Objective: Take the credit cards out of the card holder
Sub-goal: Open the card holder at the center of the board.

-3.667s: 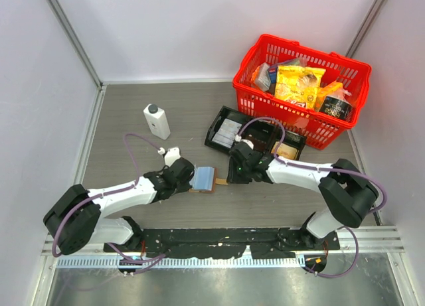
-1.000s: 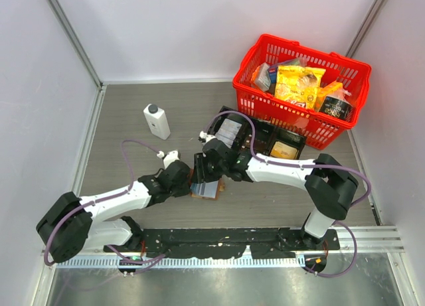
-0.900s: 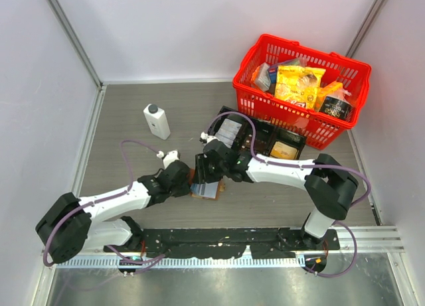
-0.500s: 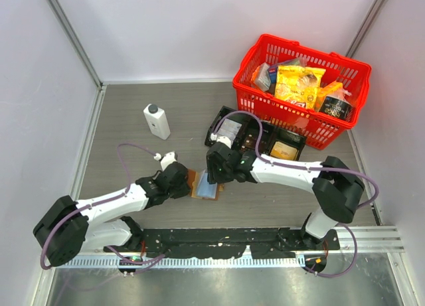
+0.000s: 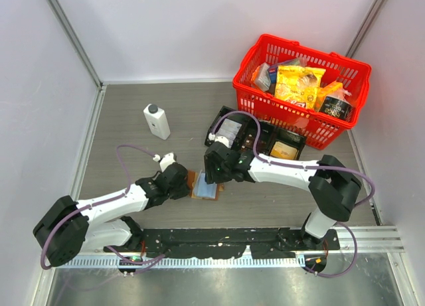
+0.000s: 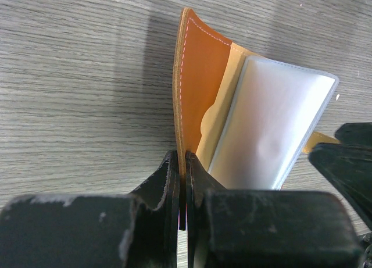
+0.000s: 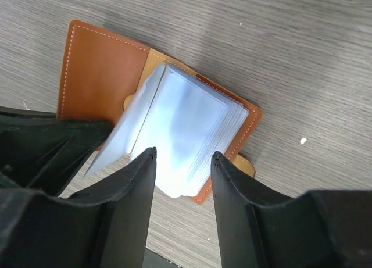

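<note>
Small flat brown leather-look bifold card holder (image 5: 202, 188) lying open on the grey wood-grain tabletop (image 5: 126, 107), near the front edge and roughly midway between the two arms. Left tool (image 5: 184, 182) pressed tight together on the near edge of the holder's left cover, pinching it edge-on in the left wrist view (image 6: 181, 163), with that cover tilted up off the wood instead of lying flat. Right tool (image 5: 211, 178) over the holder from the far right side, black fingers (image 7: 131, 198) partly open and straddling the near corner of a stack of pale bluish cloudy plastic sleeves (image 7: 186, 122) fanned up from the spine. Touching the sleeves or just above them? Can't tell. Same with the credit cards: sleeves too cloudy to make out anything inside. Little tan side tab (image 7: 245, 163) poking out at the right cover's edge. Further back and to the right, a black three-compartment plastic tray (image 5: 214, 128) with a gold packet (image 5: 287, 150) in its right end. Just beside that on the far side, a red plastic mesh basket (image 5: 265, 103) stuffed with snack packs. White rectangular bottle with a dark cap (image 5: 157, 122) standing upright on the far left, well apart from everything else.
</note>
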You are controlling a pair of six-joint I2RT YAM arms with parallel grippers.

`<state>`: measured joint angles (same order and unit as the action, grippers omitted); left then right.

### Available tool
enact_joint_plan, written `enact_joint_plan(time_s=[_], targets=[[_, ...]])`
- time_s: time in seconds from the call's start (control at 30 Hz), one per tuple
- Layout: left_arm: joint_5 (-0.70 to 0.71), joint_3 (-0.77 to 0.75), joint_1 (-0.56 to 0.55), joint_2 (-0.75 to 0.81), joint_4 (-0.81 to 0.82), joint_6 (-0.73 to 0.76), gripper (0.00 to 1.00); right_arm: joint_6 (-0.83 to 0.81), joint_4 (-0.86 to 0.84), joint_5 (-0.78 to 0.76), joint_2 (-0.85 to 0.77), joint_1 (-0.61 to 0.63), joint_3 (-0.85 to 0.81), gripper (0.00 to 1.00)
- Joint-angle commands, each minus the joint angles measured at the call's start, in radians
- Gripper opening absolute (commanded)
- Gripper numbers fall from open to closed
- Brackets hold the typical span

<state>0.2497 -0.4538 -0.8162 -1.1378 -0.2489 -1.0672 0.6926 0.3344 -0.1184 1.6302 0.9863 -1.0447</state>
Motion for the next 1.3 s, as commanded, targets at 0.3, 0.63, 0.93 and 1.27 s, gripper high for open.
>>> enact_joint_plan(time_s=[0.3,0.63,0.93,1.27], targets=[[-0.02,0.004,-0.001,-0.011,0.019,-0.004,0.01,0.039,-0.064,0.037,0.091,0.002,-0.026,0.48],[-0.024,0.009,0.0,-0.014,0.025,-0.005,0.01,0.054,-0.058,0.042,0.099,0.002,-0.018,0.48],[-0.038,0.009,0.0,-0.022,0.037,-0.004,0.01,0.058,-0.121,0.102,0.105,0.002,-0.009,0.48],[-0.049,0.021,0.0,-0.01,0.06,-0.011,0.01,0.039,-0.21,0.206,0.091,0.003,-0.055,0.48]])
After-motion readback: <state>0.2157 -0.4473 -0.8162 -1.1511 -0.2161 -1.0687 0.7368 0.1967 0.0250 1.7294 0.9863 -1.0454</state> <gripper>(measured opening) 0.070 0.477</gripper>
